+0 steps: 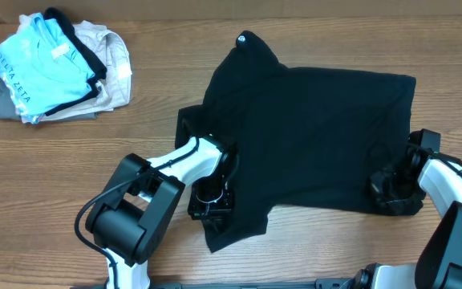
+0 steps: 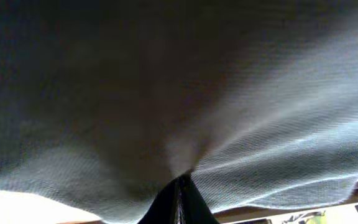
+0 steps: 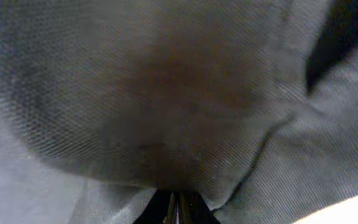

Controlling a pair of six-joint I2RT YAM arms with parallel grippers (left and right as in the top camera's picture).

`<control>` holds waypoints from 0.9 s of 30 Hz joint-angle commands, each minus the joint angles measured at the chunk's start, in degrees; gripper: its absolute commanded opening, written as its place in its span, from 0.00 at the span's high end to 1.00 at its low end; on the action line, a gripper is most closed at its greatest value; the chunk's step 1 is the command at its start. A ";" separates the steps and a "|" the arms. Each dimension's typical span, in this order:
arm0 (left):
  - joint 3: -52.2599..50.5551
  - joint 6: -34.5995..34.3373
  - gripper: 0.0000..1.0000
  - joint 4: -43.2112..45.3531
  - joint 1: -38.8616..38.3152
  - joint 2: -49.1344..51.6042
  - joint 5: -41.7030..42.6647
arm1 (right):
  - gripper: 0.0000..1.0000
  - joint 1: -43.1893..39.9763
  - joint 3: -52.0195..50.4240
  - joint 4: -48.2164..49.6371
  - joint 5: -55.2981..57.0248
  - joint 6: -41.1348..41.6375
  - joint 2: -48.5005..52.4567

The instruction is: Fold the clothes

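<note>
The black T-shirt (image 1: pixel 311 136) lies spread over the middle and right of the table, its small white sleeve logo (image 1: pixel 243 37) at the far edge. My left gripper (image 1: pixel 219 181) is shut on the shirt's near-left part, the cloth lying beneath it. At the near-right edge my right gripper (image 1: pixel 387 189) is shut on the shirt too. In the left wrist view the dark fabric (image 2: pixel 179 93) fills the frame and puckers into the closed jaws (image 2: pixel 180 186). The right wrist view shows the same, fabric (image 3: pixel 166 93) gathered at the closed jaws (image 3: pixel 174 208).
A pile of other garments (image 1: pixel 58 68), light blue shirt on top with beige and grey ones under it, sits at the far left. Bare wooden table (image 1: pixel 70 168) shows on the left and along the near edge.
</note>
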 commanded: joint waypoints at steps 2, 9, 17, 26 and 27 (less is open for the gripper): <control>-2.69 -0.63 0.96 -1.11 0.35 3.04 -6.86 | 0.96 -2.71 1.90 -2.58 5.53 2.23 0.72; -4.09 -3.58 0.96 -5.22 0.28 -0.90 -9.42 | 0.95 -6.25 2.99 -4.55 5.75 2.16 0.72; -13.09 -3.91 0.96 -6.29 0.50 -15.21 -9.77 | 0.95 -12.39 3.74 -6.29 5.73 1.64 0.72; -14.25 -5.09 0.96 -7.48 0.61 -23.82 -10.80 | 0.96 -18.05 10.73 -14.56 5.60 4.61 -0.20; -13.97 -5.09 0.96 -7.43 0.61 -24.17 -10.84 | 0.96 -18.23 11.61 -15.15 5.05 4.57 -0.59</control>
